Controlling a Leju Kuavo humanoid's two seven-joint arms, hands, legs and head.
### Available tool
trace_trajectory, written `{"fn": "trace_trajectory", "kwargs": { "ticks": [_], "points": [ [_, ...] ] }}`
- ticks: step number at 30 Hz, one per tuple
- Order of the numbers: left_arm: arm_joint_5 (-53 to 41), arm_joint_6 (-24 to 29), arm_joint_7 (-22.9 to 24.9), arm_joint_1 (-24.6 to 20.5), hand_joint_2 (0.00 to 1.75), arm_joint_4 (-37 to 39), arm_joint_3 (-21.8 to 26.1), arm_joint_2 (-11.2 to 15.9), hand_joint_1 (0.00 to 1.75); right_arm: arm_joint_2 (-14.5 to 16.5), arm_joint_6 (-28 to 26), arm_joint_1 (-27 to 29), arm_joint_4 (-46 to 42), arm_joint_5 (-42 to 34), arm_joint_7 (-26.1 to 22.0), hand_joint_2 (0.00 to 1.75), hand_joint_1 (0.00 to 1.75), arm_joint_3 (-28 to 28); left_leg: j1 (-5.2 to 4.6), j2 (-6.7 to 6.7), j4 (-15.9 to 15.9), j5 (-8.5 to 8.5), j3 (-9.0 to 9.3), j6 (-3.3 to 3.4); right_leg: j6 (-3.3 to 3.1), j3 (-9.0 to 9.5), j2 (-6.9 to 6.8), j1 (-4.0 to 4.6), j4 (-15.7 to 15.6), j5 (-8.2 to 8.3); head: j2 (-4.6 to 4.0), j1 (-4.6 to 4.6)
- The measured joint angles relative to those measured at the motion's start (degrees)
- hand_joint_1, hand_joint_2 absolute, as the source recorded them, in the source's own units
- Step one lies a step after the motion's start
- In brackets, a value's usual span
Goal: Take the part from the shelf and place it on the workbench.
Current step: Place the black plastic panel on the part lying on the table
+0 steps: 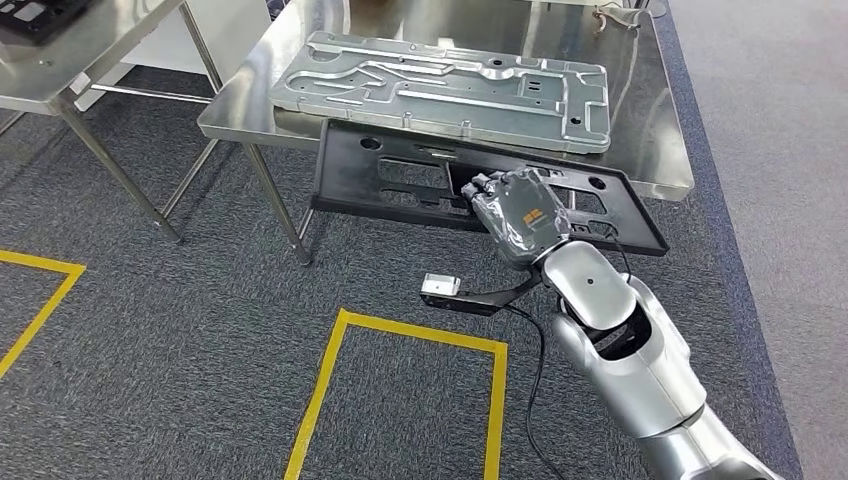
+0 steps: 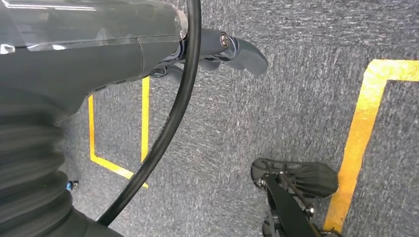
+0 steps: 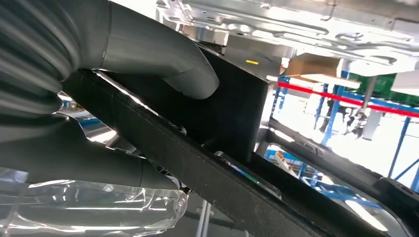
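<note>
Grey carpet [image 1: 200, 330] marked with yellow tape outlines [image 1: 400, 340] runs under a stainless workbench [image 1: 655, 140], on which a silver stamped metal panel [image 1: 450, 90] lies flat, with a second steel table [image 1: 90, 50] off to the left. The right hand [image 1: 515, 210] grasps the black frame part [image 1: 400, 185] by its near rail, the thumb [image 3: 163, 59] pressed on one face in the right wrist view, and the part hangs at the workbench's front edge, its far edge just in front of the panel, tilted down towards the robot. The left hand [image 2: 217, 49] hangs over the carpet, fingers open with nothing in them.
</note>
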Motion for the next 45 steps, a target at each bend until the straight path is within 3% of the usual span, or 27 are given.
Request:
{"fn": "trace_trajectory", "kwargs": {
  "ticks": [6, 11, 12, 14, 16, 17, 18, 20, 22, 25, 27, 28, 30, 31, 32, 33, 35, 36, 38, 41, 43, 45],
  "points": [
    [-0.4, 0.0, -0.5, 0.0, 1.75, 0.0, 0.0, 0.0, 0.00, 0.1, 0.1, -0.7, 1.1, -0.4, 0.0, 1.75, 1.75, 1.3, -0.10, -0.01, 0.6, -0.33, -0.25, 0.48, 0.23, 0.06, -0.02, -0.11, 0.0, 0.08, 0.00, 0.00],
    [-0.4, -0.2, -0.5, 0.0, 1.75, 0.0, 0.0, -0.2, 0.00, 0.3, 0.1, -1.2, 1.2, -0.4, 0.0, 1.75, 1.75, 1.9, 0.42, 0.15, -0.5, 0.15, 0.36, 1.39, 1.18, -0.18, 0.05, -0.11, 0.7, -0.42, 0.00, 0.01],
    [-0.4, -0.3, -0.5, -0.1, 1.75, 0.0, 0.0, -0.2, 0.00, 0.3, 0.1, -1.3, 1.3, -0.4, 0.0, 1.75, 1.75, 1.9, 0.65, 0.23, -0.9, 0.36, 0.67, 1.61, 1.46, -1.14, 0.13, -0.15, 2.6, -1.47, 0.00, 0.01],
    [-0.4, -0.5, -0.5, -0.1, 1.75, 0.0, 0.0, -0.4, 0.00, 0.3, 0.2, -1.3, 1.3, -0.5, 0.0, 1.75, 1.75, 2.1, 0.72, 0.32, -1.1, 0.38, 0.85, 1.78, 2.03, -4.84, 0.25, -0.48, 9.5, -4.46, 0.00, 0.01],
    [-0.4, -0.7, -0.5, -0.1, 1.75, 0.0, 0.0, -0.5, 0.00, 0.3, 0.3, -1.0, 1.5, -0.5, -0.1, 1.75, 1.75, 2.4, 0.85, 0.28, -1.1, 0.11, 1.01, 1.64, 2.55, -8.05, 0.25, -0.90, 14.7, -5.44, 0.00, 0.00],
    [-0.4, -0.7, -0.6, -0.1, 1.75, 0.0, 0.0, -0.6, 0.00, 0.3, 0.3, -0.8, 1.7, -0.5, -0.1, 1.75, 1.75, 2.6, 1.00, 0.24, -1.0, -0.12, 1.21, 1.41, 2.77, -8.22, 0.23, -1.13, 14.4, -4.32, 0.00, 0.00],
    [-0.4, -0.8, -0.6, 0.0, 1.75, 0.0, 0.0, -0.6, 0.00, 0.4, 0.3, -0.8, 1.7, -0.5, -0.1, 1.75, 1.75, 2.8, 1.21, 0.19, -1.0, -0.44, 1.54, 1.08, 2.97, -7.21, 0.16, -1.35, 11.9, -2.27, 0.00, 0.00],
    [-0.4, -0.8, -0.7, 0.0, 1.75, 0.0, 0.0, -0.7, 0.00, 0.4, 0.3, -0.8, 1.8, -0.5, 0.0, 1.75, 1.75, 3.0, 1.43, 0.12, -0.8, -1.31, 2.21, 0.09, 3.21, -3.61, -0.27, -1.48, 4.4, 1.25, 0.00, 0.02],
    [-0.4, -0.9, -0.7, 0.0, 1.75, -0.1, 0.0, -0.7, 0.00, 0.7, 0.3, -0.9, 1.9, -0.5, 0.0, 1.75, 1.75, 3.1, 1.28, 0.18, -0.7, -2.05, 2.60, -0.93, 2.33, -1.59, -0.49, -1.21, 0.6, 1.52, 0.00, 0.00],
    [-0.4, -0.9, -0.9, -0.1, 1.75, -0.1, 0.0, -0.7, 0.00, 1.1, 0.3, -0.2, 1.8, -0.2, 0.1, 1.75, 1.75, 3.5, 1.44, 0.49, -1.0, -2.84, 3.52, -2.01, 0.31, -1.16, 0.07, -0.83, 0.6, 0.20, 0.00, -0.02],
    [-0.5, -1.0, -1.0, 0.0, 1.75, -0.1, 0.0, -0.7, 0.00, 1.4, 0.2, 0.5, 1.3, 0.3, 0.6, 1.75, 1.75, 3.9, 1.58, 0.16, 1.9, -4.48, 2.54, -2.14, -0.77, -0.37, 0.34, -0.75, 0.5, -0.41, 0.00, -0.02],
    [-0.5, -1.0, -1.1, 0.1, 1.75, -0.1, 0.0, -0.6, 0.00, 1.6, 0.2, 0.9, 1.1, 0.5, 0.9, 1.75, 1.75, 4.1, 1.48, -0.15, 5.5, -5.83, 0.71, -1.97, -1.24, 0.07, 0.41, -0.58, 0.5, -0.75, 0.00, -0.03],
    [-0.6, -1.1, -1.1, 0.4, 1.75, -0.1, 0.1, -0.5, 0.00, 1.9, 0.1, 1.8, 0.8, 0.9, 1.2, 1.75, 1.75, 4.6, 1.00, -0.64, 14.0, -8.09, -4.68, -1.42, -1.93, 0.91, 0.68, 0.01, 0.5, -1.53, 0.00, -0.03],
    [-0.7, -1.1, -1.1, 0.6, 1.75, -0.1, 0.1, -0.4, 0.00, 2.0, 0.1, 2.4, 0.7, 1.0, 1.2, 1.75, 1.75, 4.8, 0.71, -0.79, 16.7, -8.02, -6.98, -1.07, -2.15, 1.46, 0.89, 0.35, 0.5, -1.98, 0.00, -0.03],
    [-0.7, -1.1, -1.1, 0.8, 1.75, -0.1, 0.1, -0.4, 0.00, 2.0, 0.1, 2.9, 0.6, 1.0, 1.2, 1.75, 1.75, 5.0, 0.40, -0.91, 17.3, -6.71, -8.31, -0.61, -2.32, 2.11, 1.12, 0.71, 0.5, -2.49, 0.00, -0.03],
    [-0.7, -1.1, -1.1, 0.9, 1.75, -0.1, 0.1, -0.4, 0.00, 2.0, 0.1, 3.2, 0.6, 1.0, 1.3, 1.75, 1.75, 5.1, 0.05, -0.98, 15.5, -4.26, -8.54, -0.03, -2.43, 2.89, 1.31, 1.04, 0.5, -3.03, 0.00, -0.03],
    [-0.8, -1.1, -1.2, 1.1, 1.75, -0.1, 0.1, -0.2, 0.00, 2.1, 0.1, 3.3, 0.4, 1.2, 1.4, 1.75, 1.75, 5.2, -0.80, -1.27, 8.6, 1.29, -6.97, 1.49, -2.50, 4.43, 1.58, 1.60, 0.4, -4.18, 0.00, -0.01],
    [-0.8, -1.1, -1.2, 1.1, 1.75, -0.1, 0.1, -0.1, 0.00, 2.3, 0.2, 3.2, 0.3, 1.3, 1.5, 1.75, 1.75, 5.3, -1.14, -1.43, 5.5, 2.73, -5.90, 2.10, -2.39, 4.89, 1.77, 1.77, 0.4, -4.66, 0.00, -0.01],
    [-1.0, -1.1, -1.3, 1.1, 1.75, -0.1, 0.1, 0.3, 0.00, 2.7, 0.3, 3.1, 0.3, 1.5, 1.8, 1.75, 1.75, 5.4, -1.54, -1.61, 2.8, 2.70, -4.73, 2.66, -1.93, 5.15, 1.98, 1.78, 0.4, -5.01, 0.00, -0.01],
    [-1.2, -1.2, -1.5, 1.0, 1.75, 0.0, 0.1, 0.6, 0.00, 3.6, 0.7, 2.4, 0.4, 1.6, 1.9, 1.75, 1.75, 5.7, -1.25, -1.60, 0.8, 2.31, -3.20, 2.90, -1.07, 5.05, 1.80, 1.55, 1.4, -5.01, 0.00, -0.02],
    [-1.4, -1.3, -1.6, 0.9, 1.75, 0.0, 0.1, 0.6, 0.00, 4.1, 1.0, 1.4, 0.6, 1.7, 1.9, 1.75, 1.75, 5.8, -0.93, -1.59, 0.0, 2.11, -2.00, 3.21, -0.39, 2.64, 1.44, 1.26, 5.6, -6.43, 0.00, -0.01],
    [-1.4, -1.4, -1.6, 0.7, 1.75, 0.1, 0.1, 0.7, 0.00, 4.4, 1.1, 0.8, 0.9, 1.7, 1.9, 1.75, 1.75, 5.9, -0.81, -1.60, -0.1, 1.50, -1.23, 3.34, 0.39, -1.97, 1.22, 0.64, 12.2, -8.71, 0.00, 0.00]
  ]
}}
